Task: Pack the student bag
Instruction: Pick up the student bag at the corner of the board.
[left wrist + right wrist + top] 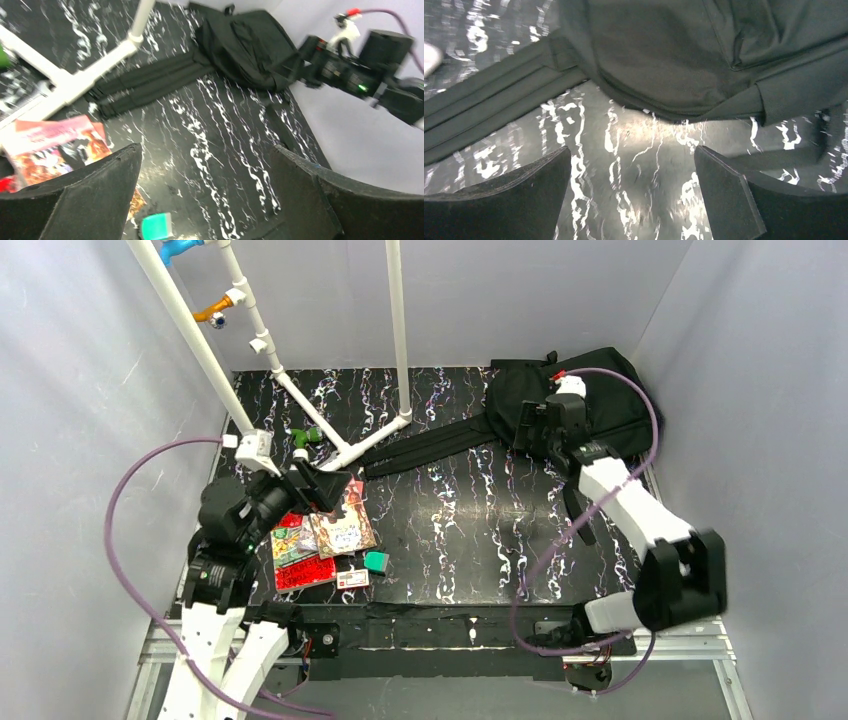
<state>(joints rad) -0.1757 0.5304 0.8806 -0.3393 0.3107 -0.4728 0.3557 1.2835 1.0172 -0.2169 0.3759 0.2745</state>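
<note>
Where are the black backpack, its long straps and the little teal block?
black backpack (615, 405), top external view, on its main fabric body.
long straps (430, 445), top external view, midway along their length.
teal block (376, 561), top external view, on its top face.

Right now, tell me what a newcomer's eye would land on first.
The black backpack slumped in the far right corner, straps trailing left, with the open right gripper hovering at its edge. Next, the bright books at the near left, by the open left gripper.
</note>
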